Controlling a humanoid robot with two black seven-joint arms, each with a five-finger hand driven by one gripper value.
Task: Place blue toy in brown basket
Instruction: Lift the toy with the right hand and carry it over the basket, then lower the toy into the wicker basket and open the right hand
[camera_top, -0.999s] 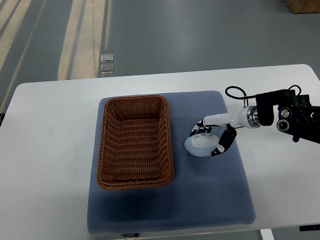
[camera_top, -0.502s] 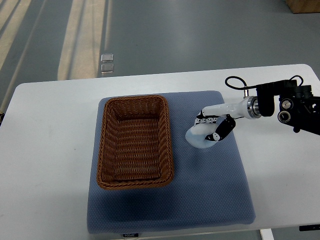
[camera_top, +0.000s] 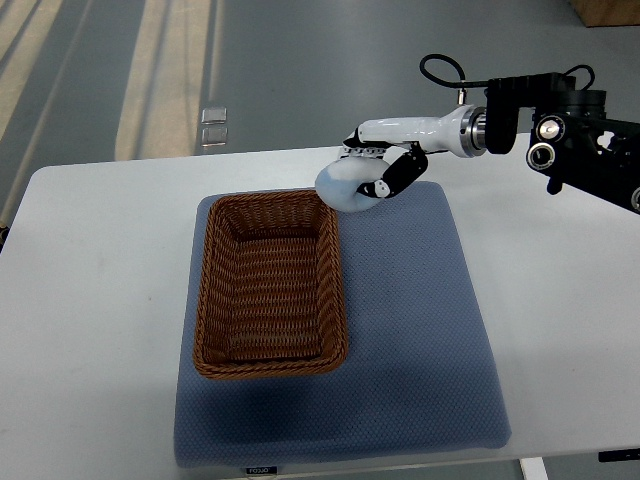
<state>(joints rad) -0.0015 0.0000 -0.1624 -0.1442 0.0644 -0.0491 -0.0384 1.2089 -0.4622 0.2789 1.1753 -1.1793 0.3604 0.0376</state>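
Note:
My right hand (camera_top: 372, 172) comes in from the right edge and is shut on the pale blue toy (camera_top: 342, 187). It holds the toy in the air over the far right corner of the brown wicker basket (camera_top: 270, 281). The basket is rectangular and stands empty on the left half of a blue-grey mat (camera_top: 420, 320). The left arm does not show.
The mat lies on a white table (camera_top: 100, 280). The right arm's black housing and cable (camera_top: 575, 140) hang over the table's far right part. Grey floor lies beyond the far table edge.
My right hand has lifted the blue toy off the mat and carried it up and to the left, from beside the basket to above its far right corner.

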